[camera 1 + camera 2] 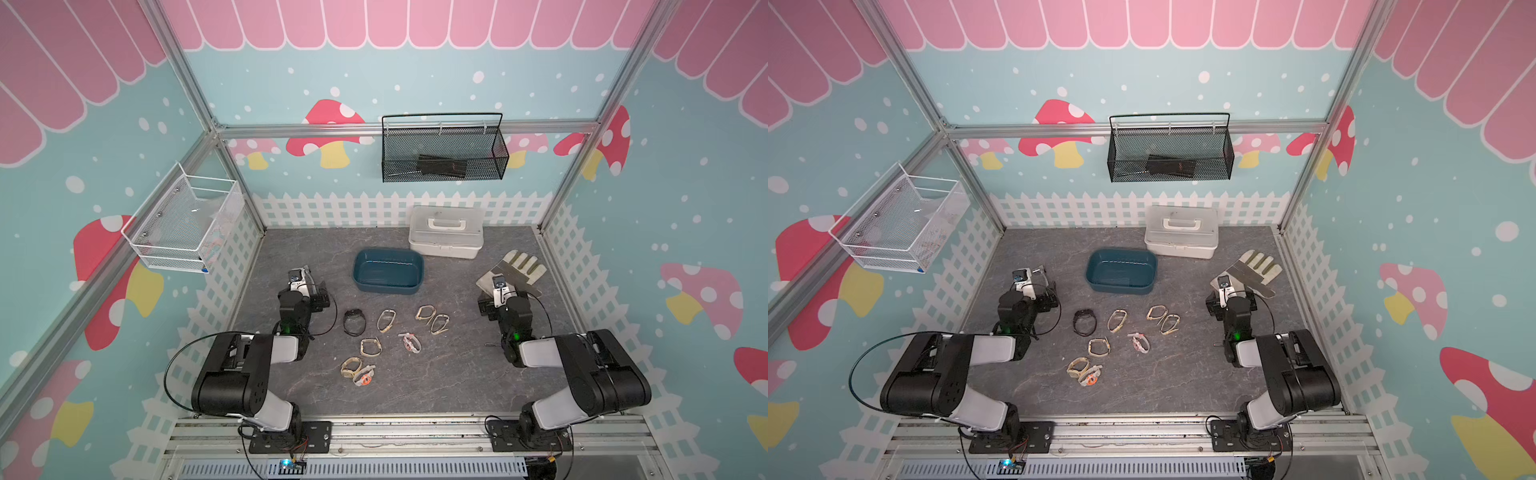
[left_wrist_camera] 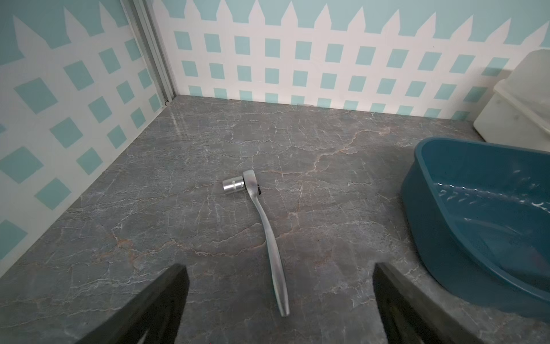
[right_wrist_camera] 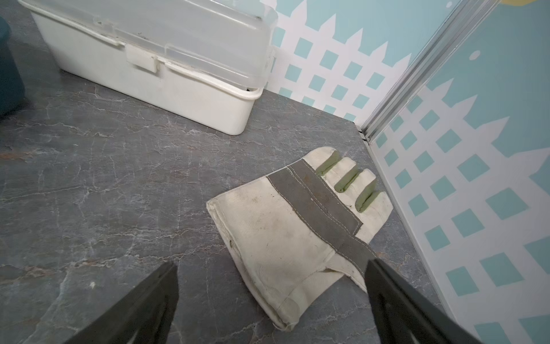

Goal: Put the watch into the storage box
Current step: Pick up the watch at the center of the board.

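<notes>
Just beside left hand (image 2: 278, 268): storage box (image 2: 418, 208)

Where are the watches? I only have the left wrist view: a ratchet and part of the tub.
Observer: Several watches lie on the table between the arms, on the base side of the tub, behind where your camera looks.
Operator: Which is nearest the left gripper?
Observer: The black watch, to the right of the left gripper and back toward the base.
Operator: And the right arm?
Observer: The right gripper is open and empty above a glove.
</notes>
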Controlling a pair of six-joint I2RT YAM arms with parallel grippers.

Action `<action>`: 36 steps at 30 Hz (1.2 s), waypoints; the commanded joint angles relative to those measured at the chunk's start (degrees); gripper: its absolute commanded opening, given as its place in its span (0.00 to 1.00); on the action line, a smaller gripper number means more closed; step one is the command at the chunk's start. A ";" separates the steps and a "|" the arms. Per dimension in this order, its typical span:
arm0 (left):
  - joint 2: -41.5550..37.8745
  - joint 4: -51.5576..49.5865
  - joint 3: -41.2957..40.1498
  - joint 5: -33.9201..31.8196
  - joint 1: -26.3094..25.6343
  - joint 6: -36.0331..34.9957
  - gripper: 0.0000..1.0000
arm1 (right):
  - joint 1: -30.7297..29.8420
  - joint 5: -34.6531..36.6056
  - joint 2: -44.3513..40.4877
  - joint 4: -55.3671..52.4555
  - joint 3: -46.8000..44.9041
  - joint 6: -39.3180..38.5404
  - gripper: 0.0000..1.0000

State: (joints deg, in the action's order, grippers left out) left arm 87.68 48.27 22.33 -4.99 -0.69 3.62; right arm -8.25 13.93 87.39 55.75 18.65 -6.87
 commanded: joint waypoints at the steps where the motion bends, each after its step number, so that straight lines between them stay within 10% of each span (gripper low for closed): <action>1: -0.05 -0.03 0.92 -0.72 -0.25 -0.98 0.99 | 0.19 0.03 0.27 0.66 0.24 0.25 1.00; 29: -1.97 -1.69 1.07 0.22 0.44 -0.38 0.99 | 1.81 -2.98 -0.41 -2.08 1.36 0.99 0.99; 36: -12.47 -21.25 8.37 -3.47 -0.17 2.06 0.99 | 1.51 -1.14 -11.47 -32.74 15.16 1.70 1.00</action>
State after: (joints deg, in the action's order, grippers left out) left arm 77.95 35.42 27.14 -6.66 -0.54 4.14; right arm -6.74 12.40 79.66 35.77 28.03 -5.93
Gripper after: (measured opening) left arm 0.989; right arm 0.995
